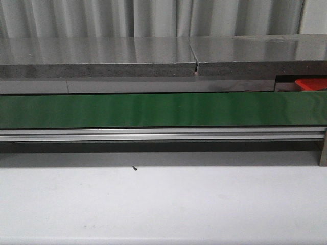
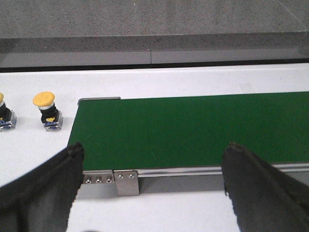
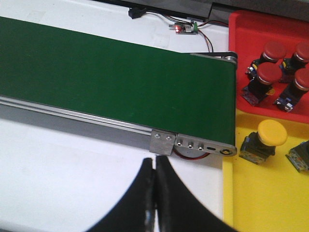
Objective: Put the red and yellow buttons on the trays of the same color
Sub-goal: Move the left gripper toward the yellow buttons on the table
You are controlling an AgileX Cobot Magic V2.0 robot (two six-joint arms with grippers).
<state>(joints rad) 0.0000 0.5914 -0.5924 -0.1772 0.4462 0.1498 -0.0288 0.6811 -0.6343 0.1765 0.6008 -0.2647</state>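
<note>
In the left wrist view a yellow button (image 2: 46,110) stands upright on the white table beside the end of the green conveyor belt (image 2: 193,128). A second button (image 2: 4,116) is cut off at the frame edge. My left gripper (image 2: 154,147) is open and empty, over the belt's near rail. The right wrist view shows a red tray (image 3: 241,29) holding several red buttons (image 3: 273,50). A yellow tray (image 3: 260,193) beside it holds a yellow button (image 3: 265,140) and another partly seen button (image 3: 300,155). My right gripper (image 3: 154,162) is shut on nothing, above the table near the belt's end.
The front view shows the long green belt (image 1: 163,109) on its aluminium frame, a grey shelf (image 1: 153,56) behind it and a corner of the red tray (image 1: 311,83) at far right. A small circuit board with wires (image 3: 186,28) lies behind the belt's end.
</note>
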